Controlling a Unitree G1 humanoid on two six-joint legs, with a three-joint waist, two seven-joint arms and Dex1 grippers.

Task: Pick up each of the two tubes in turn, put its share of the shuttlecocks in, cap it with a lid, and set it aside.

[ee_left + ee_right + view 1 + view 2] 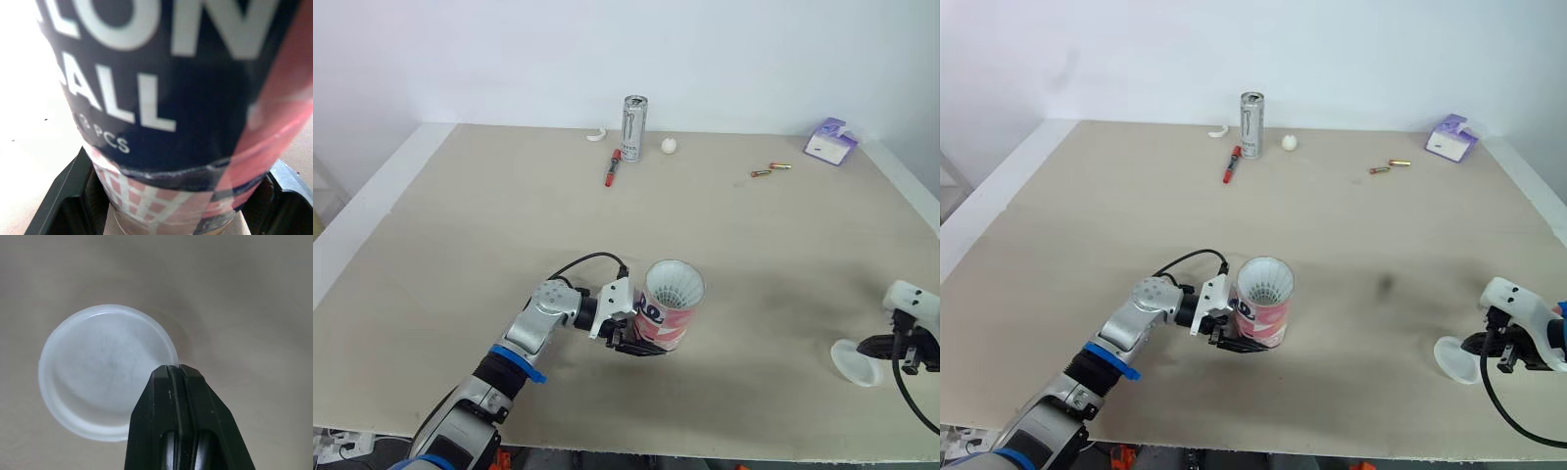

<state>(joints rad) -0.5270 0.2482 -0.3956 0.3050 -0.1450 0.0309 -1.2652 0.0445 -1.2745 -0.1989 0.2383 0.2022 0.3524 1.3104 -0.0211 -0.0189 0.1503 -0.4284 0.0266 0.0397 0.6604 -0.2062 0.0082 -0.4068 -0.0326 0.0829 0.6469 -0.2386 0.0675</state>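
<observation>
A pink and dark blue tube [668, 311] stands upright near the table's front middle, with white shuttlecocks [674, 284] visible in its open mouth. My left gripper [641, 343] is shut on the tube's lower part, one black finger [63, 196] on each side of it. At the front right a translucent white lid [855, 362] lies at the table surface. My right gripper [883, 346] is shut on the lid's rim; in the right wrist view the closed fingertips [174, 369] meet at the edge of the lid [98, 367].
At the back stand a silver can [635, 122], a red pen [612, 166], a white ball [669, 146] and a small white curved piece [597, 135]. Two small cylinders [771, 170] and a purple box [830, 142] lie back right. The table's front edge [705, 452] is close.
</observation>
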